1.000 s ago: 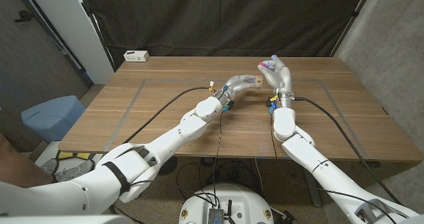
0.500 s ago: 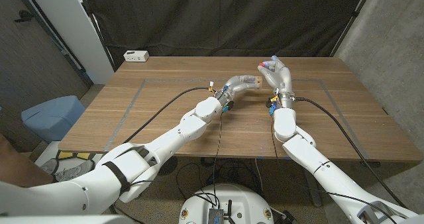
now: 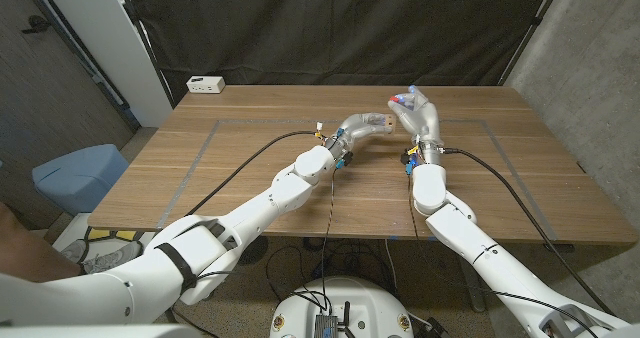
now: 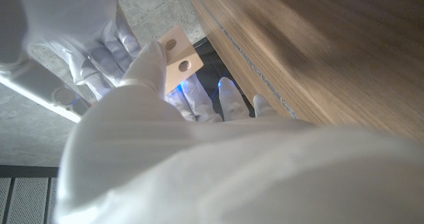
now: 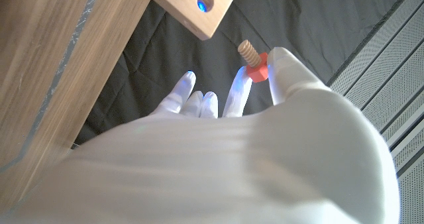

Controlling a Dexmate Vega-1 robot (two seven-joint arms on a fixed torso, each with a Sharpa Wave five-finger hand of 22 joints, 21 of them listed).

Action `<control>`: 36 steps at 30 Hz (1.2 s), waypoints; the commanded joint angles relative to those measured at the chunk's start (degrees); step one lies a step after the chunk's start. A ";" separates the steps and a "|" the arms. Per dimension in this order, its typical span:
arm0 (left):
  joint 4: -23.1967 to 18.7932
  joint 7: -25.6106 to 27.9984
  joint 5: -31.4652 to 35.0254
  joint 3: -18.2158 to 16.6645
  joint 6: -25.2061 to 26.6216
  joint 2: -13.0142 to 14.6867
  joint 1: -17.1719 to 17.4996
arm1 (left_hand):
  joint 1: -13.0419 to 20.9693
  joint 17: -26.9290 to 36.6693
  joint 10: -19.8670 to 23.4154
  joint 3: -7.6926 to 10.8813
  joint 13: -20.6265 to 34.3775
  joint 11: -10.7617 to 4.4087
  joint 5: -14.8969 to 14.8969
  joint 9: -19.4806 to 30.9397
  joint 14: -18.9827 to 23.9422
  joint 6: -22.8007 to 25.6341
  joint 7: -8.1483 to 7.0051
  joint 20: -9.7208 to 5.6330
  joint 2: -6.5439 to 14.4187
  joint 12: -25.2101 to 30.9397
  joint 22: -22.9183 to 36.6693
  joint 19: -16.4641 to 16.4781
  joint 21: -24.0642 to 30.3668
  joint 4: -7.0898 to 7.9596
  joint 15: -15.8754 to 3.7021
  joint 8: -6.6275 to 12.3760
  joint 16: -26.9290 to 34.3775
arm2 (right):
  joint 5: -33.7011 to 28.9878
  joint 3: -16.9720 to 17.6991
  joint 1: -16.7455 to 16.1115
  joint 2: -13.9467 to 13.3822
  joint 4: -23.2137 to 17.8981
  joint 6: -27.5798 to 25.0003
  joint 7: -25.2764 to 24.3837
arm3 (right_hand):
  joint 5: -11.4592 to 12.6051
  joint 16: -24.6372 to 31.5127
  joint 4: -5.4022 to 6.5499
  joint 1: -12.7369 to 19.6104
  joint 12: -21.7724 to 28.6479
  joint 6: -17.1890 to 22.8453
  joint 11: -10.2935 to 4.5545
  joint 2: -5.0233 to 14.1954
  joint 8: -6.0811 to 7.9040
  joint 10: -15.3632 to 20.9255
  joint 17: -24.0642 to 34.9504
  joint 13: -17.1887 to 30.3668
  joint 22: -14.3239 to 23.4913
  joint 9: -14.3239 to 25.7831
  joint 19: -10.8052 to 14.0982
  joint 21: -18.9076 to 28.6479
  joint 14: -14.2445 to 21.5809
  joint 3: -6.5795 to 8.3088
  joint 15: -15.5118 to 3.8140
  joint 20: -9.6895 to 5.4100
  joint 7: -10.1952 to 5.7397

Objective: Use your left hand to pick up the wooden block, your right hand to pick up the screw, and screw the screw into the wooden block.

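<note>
My left hand holds a pale wooden block above the table's far middle. In the left wrist view the block stands between its fingers with two round holes showing. My right hand is raised just to the right of the block and pinches a screw with a red head. In the right wrist view the screw has a tan threaded shaft pointing toward the block, with a small gap between its tip and the block's hole.
A wooden table with taped lines lies under both arms. A white power strip sits at its far left corner. A black curtain hangs behind. A blue bin stands on the floor to the left.
The right hand has shifted slightly, the screw staying close to the block. The left hand holds steady.
</note>
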 commanded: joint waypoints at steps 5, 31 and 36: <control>-0.26 -0.19 0.11 0.13 -0.13 0.11 0.05 | -0.92 0.27 0.54 0.13 0.32 0.09 0.34 0.81 0.45 2.08 -0.31 0.20 1.54 0.31 0.28 0.24 0.33 0.24 -5.04 0.50 -0.01 | -0.21 -0.37 -0.15 0.46 0.76 0.42 -0.65 | 0.63 0.05 -0.11 -0.34 -0.14 0.04 0.22 0.02 0.35 0.07 0.19 0.24 0.14 0.26 -0.27 0.10 -0.07 -0.22 -3.29 -3.31 -0.06; -4.00 0.87 0.74 0.35 1.51 1.18 1.51 | -1.01 0.27 0.66 0.13 0.42 0.09 0.40 0.82 0.56 2.14 -0.41 0.20 1.55 0.21 0.28 0.25 0.33 0.31 -5.12 0.47 -0.08 | -0.21 0.06 -2.01 0.35 -0.14 0.82 -1.54 | 1.07 0.03 -0.09 -0.47 -0.09 0.18 0.11 0.10 0.78 0.24 0.29 0.27 0.14 0.13 -0.29 0.14 0.08 -0.25 -3.34 -3.33 0.00; -4.68 1.03 0.90 0.45 1.88 1.35 1.72 | -0.96 0.26 0.74 0.14 0.44 0.10 0.41 0.82 0.51 2.19 -0.41 0.20 1.55 0.22 0.28 0.27 0.33 0.28 -5.13 0.48 -0.12 | -0.16 0.15 -2.37 0.34 -0.27 1.03 -1.57 | 1.14 0.03 -0.09 -0.48 -0.09 0.19 0.19 0.13 0.83 0.27 0.30 0.27 0.14 0.06 -0.27 0.16 0.08 -0.28 -3.35 -3.33 0.00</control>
